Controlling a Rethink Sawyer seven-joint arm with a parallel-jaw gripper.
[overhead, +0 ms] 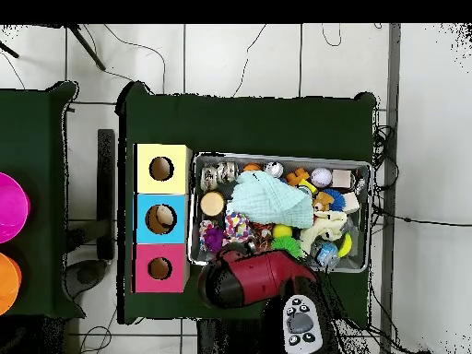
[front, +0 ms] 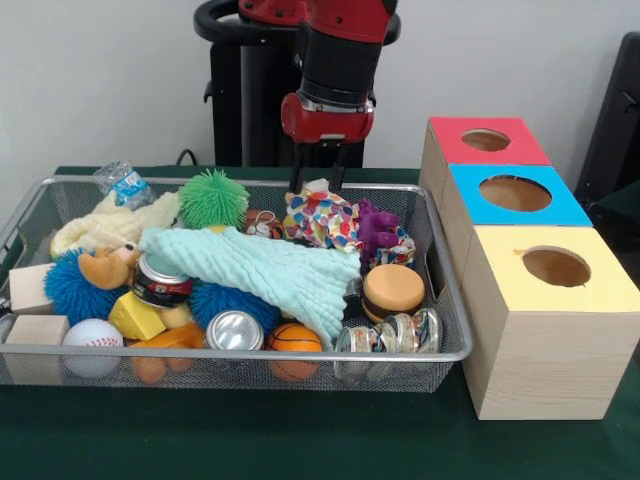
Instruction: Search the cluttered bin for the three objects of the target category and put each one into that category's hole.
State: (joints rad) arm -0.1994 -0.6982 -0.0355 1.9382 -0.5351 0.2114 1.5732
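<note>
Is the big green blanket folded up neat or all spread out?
Spread out. The mint-green cloth lies loosely draped over toys in the middle of the bin, wrinkled, one corner hanging down toward the front.

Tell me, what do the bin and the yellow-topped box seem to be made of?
The bin: silver wire mesh with a thicker shiny rim, probably metal. The yellow-topped box: pale, unpainted wood, to judge by the grain on its sides; its top looks painted matt yellow.

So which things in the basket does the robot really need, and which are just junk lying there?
Needed for the job:
- spotty cloth under the claw
- wire basket
- blue box's hole

Just lying about:
- mint-green cloth
- green spiky ball
- baseball
- little basketball
- purple toy
- toy burger
- red box and yellow box
</note>
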